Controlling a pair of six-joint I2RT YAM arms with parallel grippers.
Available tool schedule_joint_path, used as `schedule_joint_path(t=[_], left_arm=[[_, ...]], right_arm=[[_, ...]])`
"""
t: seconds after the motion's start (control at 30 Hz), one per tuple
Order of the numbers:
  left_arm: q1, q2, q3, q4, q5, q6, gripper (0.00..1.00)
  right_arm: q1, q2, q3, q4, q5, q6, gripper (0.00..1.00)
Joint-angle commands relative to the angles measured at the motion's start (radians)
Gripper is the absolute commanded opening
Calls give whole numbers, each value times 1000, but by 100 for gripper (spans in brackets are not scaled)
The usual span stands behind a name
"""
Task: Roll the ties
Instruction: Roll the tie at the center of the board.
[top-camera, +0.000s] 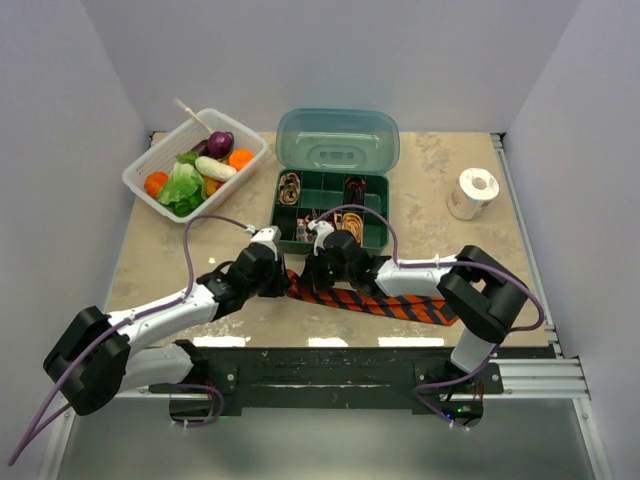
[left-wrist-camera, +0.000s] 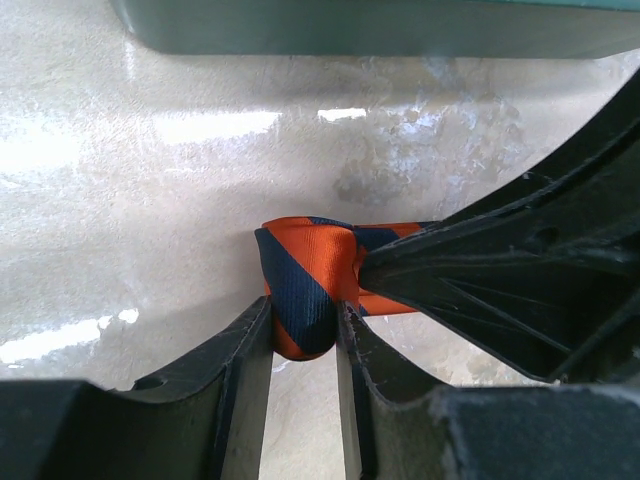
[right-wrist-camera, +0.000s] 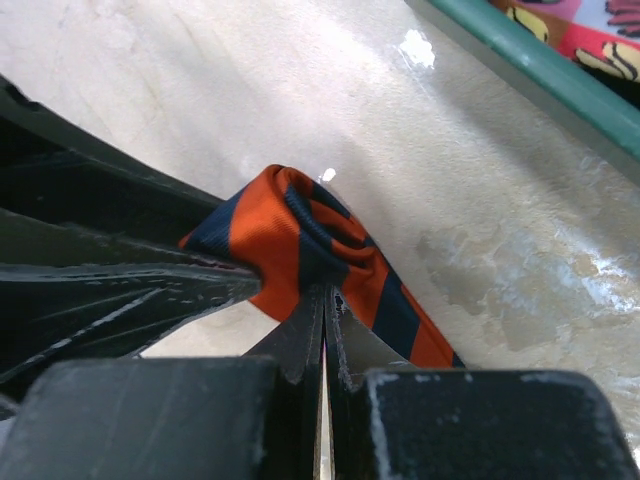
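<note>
our left end effector (left-wrist-camera: 304, 325) clamps the coiled striped tie (left-wrist-camera: 305, 262); we see our right end effector (right-wrist-camera: 324, 300) closed, tips touching the coil.

narrow fabric necktie (left-wrist-camera: 305, 285): orange-red, dark navy diagonal stripes | lidded plastic compartment box (top-camera: 340, 145): teal green | slatted plastic basket (top-camera: 160, 148): white | stone-look table top (top-camera: 440, 240): beige, mottled

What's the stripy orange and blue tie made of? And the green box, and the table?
The tie looks like woven fabric, maybe silk or polyester: fine ribbed weave, slight sheen, soft folds. The green box looks like hard plastic: smooth, glossy rim, and its lid looks see-through. The table looks like polished stone or stone-print laminate: mottled beige with bright glare. I can't tell which.
</note>
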Motion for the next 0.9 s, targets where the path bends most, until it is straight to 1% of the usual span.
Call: schedule_joint_path(t=[0.0,0.13,0.17,0.27,0.37,0.43,0.7,0.87], left_arm=[[-32,-1,66,-66,-100,28,34],[-71,10,104,-137,-174,24,34],[-81,16,122,-155,-216,17,34],[-105,29,151,-221,-285,1,33],[-117,42,181,-328,-361,-41,32],[-125,58,195,-368,-407,-58,31],[-171,114,264,-548,-528,-134,31],[-206,191,322,-623,-579,-168,31]], right_arm=[[8,-77,-10,12,0,6,0],[6,-105,-19,-8,15,-1,0],[6,-108,-21,-16,20,-3,0],[6,-116,-25,-27,32,-6,0],[6,-126,-30,-40,43,-9,0],[5,-133,-33,-47,58,-10,0],[3,-166,-38,-79,89,-21,0],[-3,-182,-45,-97,117,-24,0]])
